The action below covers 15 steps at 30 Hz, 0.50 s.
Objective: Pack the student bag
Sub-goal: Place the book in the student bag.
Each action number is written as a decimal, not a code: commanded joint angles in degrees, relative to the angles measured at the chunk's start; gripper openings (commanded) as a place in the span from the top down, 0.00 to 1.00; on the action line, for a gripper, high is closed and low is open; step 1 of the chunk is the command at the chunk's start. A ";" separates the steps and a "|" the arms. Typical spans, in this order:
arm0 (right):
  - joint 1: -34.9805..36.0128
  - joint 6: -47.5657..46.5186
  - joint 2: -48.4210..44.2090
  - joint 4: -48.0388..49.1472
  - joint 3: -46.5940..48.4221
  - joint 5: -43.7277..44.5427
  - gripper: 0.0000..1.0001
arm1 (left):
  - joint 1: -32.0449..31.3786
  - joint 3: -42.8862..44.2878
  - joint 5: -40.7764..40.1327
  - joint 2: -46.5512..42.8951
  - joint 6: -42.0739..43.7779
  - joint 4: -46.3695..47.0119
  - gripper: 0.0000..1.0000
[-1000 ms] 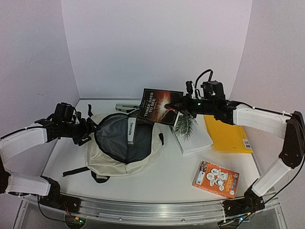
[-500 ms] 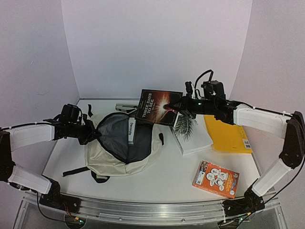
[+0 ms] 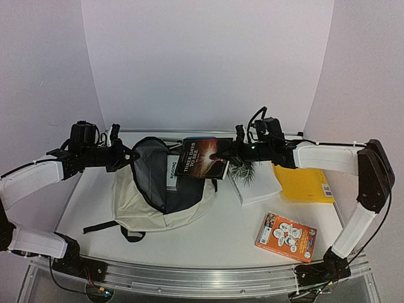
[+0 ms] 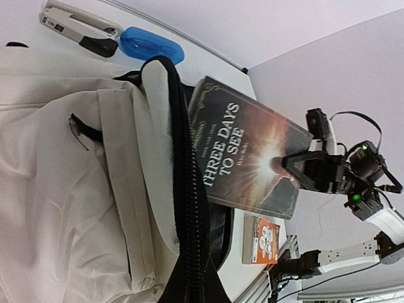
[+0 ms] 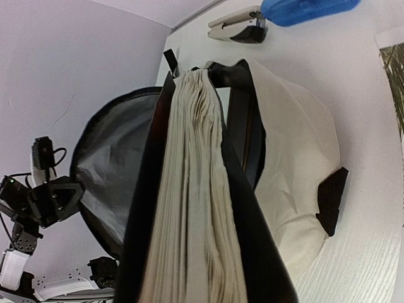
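Overhead, the student bag (image 3: 148, 211) lies on the desk (image 3: 221, 221) left of centre. Its mouth is held up by the left claw (image 3: 121, 156), which is closed on the zipper rim. The right claw (image 3: 219, 153) is clamped on a dark book (image 3: 201, 158) poised over that mouth.

From the left wrist, the black rim (image 4: 189, 208) crosses in front of the book's cover, so holding it taut and high should help.

From the right wrist, the page edge points toward the grey lining (image 5: 107, 170). I judge the dark book should slide in beside the white book (image 3: 172, 173) and be released only once it rests.
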 commanded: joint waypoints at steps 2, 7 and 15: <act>1.64 2.48 3.00 6.19 3.98 -1.86 1.00 | 0.22 4.58 5.23 0.12 2.72 3.12 1.00; 2.56 5.10 6.49 9.70 4.52 -3.48 1.00 | 0.22 5.07 9.44 -0.15 1.37 7.14 1.00; 3.48 8.76 12.99 10.76 7.19 -4.01 1.00 | 0.18 7.38 12.14 0.43 1.48 8.06 1.00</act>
